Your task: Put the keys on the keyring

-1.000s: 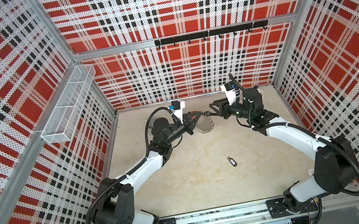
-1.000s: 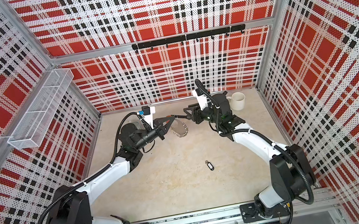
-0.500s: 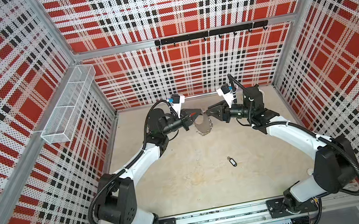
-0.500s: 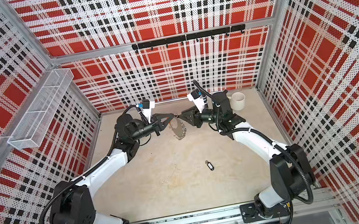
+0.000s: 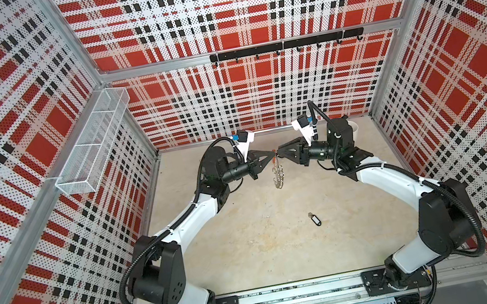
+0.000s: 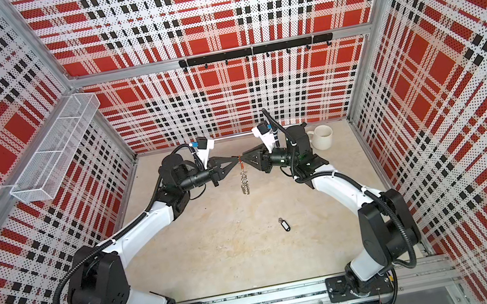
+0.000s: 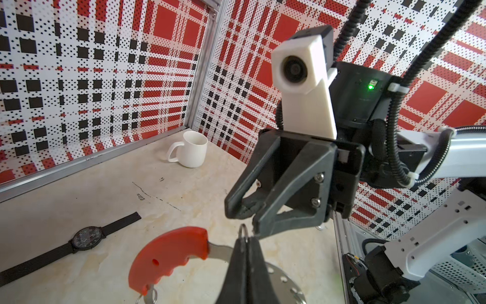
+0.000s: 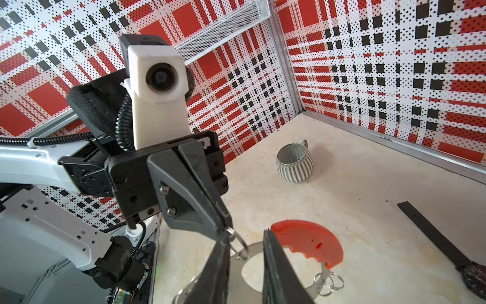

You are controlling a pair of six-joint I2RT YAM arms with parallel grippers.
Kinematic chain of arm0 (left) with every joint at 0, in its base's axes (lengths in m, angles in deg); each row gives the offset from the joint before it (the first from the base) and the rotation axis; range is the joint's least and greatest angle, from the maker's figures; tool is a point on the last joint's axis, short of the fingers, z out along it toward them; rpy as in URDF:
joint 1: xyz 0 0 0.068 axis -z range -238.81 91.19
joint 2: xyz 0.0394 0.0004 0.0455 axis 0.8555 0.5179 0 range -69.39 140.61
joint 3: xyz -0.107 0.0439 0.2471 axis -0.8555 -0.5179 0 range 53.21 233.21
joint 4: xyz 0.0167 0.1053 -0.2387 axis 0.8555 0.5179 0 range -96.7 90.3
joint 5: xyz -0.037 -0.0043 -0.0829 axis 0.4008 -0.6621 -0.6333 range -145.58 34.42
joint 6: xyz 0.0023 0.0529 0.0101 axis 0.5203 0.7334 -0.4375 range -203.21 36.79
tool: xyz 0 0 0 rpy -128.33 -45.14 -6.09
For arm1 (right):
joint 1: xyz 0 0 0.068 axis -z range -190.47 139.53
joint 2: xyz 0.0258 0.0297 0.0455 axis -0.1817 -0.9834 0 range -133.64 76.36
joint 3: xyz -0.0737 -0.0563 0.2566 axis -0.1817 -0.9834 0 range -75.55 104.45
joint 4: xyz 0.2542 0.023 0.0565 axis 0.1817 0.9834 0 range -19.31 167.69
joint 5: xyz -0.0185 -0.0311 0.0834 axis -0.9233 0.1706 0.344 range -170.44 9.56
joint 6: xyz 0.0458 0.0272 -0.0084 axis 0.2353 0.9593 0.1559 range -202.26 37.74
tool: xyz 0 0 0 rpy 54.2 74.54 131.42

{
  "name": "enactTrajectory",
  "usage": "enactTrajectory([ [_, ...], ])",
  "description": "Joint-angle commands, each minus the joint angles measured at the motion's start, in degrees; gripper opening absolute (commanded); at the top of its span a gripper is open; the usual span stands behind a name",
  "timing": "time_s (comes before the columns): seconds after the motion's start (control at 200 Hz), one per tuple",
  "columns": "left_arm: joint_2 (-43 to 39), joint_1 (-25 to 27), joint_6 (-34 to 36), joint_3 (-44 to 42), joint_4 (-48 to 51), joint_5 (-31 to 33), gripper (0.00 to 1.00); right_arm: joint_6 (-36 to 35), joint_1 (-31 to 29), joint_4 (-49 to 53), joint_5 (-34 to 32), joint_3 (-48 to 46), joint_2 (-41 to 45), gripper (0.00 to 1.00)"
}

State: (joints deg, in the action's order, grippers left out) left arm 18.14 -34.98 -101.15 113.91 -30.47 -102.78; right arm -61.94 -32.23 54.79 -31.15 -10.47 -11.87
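Above the table [image 5: 252, 246], left gripper [image 5: 272, 154] clamped on keyring [image 7: 168, 252] edge, right gripper [image 5: 281, 154] parted alongside.

Left arm [image 5: 189, 216] and right arm [image 5: 385, 178]: bases on front rail, elbows bowed outward, white links angled inward and away from rail. Wrists turned so both claws lie roughly level, raised, pointing at each other. Left claw [image 5: 273, 154] and right claw [image 5: 280, 154] meet tip to tip near middle in both top views. Left claw fingers [image 7: 243, 260] pressed together, no gap, clamped on keyring [image 7: 168, 252]. Right claw fingers [image 8: 273, 252] stand parted, narrow gap between them, nothing pinched. Wrist cameras face each other.
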Motion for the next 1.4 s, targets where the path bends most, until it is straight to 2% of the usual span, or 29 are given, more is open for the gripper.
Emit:
enactTrajectory([
  [0.0,-0.36,0.5,0.5,3.05,-0.85,-0.79,0.0,-0.69,-0.43,-2.23,1.04,0.05,0.2,0.26],
  [0.381,-0.17,0.98,0.69,3.71,-0.31,-0.4,0.0,0.94,-0.39,-4.98,2.07,-1.18,-0.49,0.28],
  [0.932,-0.07,1.09,0.58,3.45,-0.05,0.08,0.0,3.67,-1.22,-10.32,1.13,-3.59,-0.32,0.0],
  [1.213,-0.34,1.12,0.31,3.13,-0.09,1.1,0.0,4.66,-1.62,-14.39,-1.36,-5.51,0.5,0.0],
  [1.283,-0.51,0.91,-0.52,3.04,-0.33,2.13,0.12,4.98,-1.91,-16.01,-3.19,-6.41,0.93,0.0],
  [1.343,-0.75,0.16,-2.87,2.27,-2.0,3.17,0.29,4.97,-2.1,-17.93,-5.1,-7.54,1.36,0.0],
  [1.398,-1.16,-1.19,-8.04,0.43,-6.11,3.96,0.35,5.22,-2.27,-19.95,-6.92,-8.59,1.58,0.0],
])
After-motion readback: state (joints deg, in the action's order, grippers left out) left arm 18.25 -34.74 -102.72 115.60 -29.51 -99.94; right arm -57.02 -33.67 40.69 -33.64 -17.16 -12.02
